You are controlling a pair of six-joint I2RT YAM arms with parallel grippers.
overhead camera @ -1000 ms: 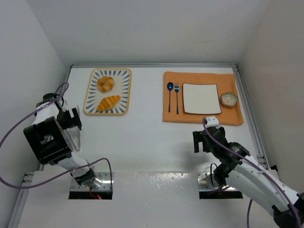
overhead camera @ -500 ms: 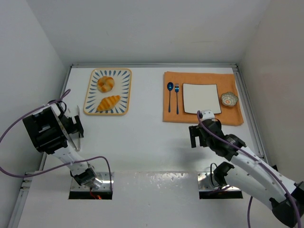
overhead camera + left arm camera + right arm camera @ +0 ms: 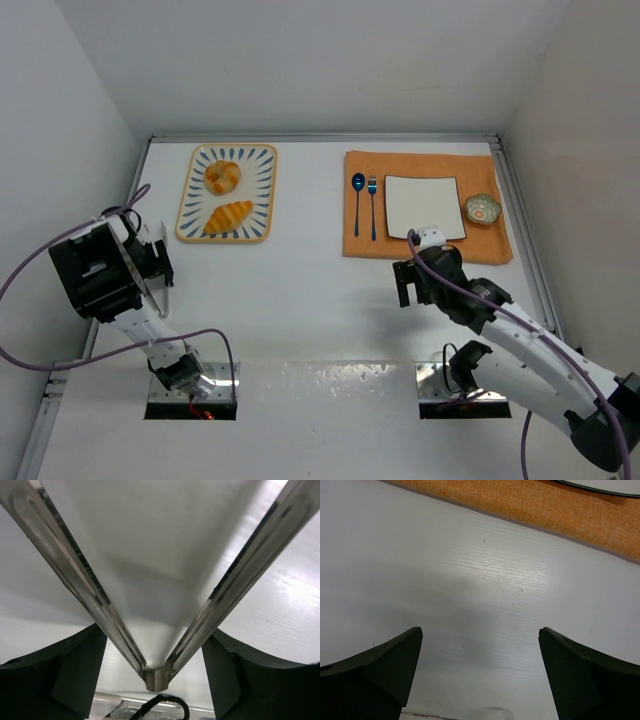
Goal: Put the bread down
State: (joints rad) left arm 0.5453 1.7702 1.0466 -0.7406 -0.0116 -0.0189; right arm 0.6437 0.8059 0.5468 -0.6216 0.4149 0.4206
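Observation:
The bread lies on a blue-striped oblong tray at the far left: a round knotted bun behind an oval scored loaf. My left gripper hovers near the table's left edge, in front of the tray. In the left wrist view its black fingers flank a V-shaped pair of metal tongs, gripper closing on them with the tongs spread open and empty. My right gripper is open and empty over bare table, just in front of the orange placemat; it also shows in the right wrist view.
On the placemat are a square white plate, a blue spoon, a fork and a small patterned bowl. White walls enclose the table on the left, back and right.
My right gripper has moved forward and slightly left, up to the placemat's near edge. My left arm swung down and turned at first, then hardly moved. The bread has not moved.

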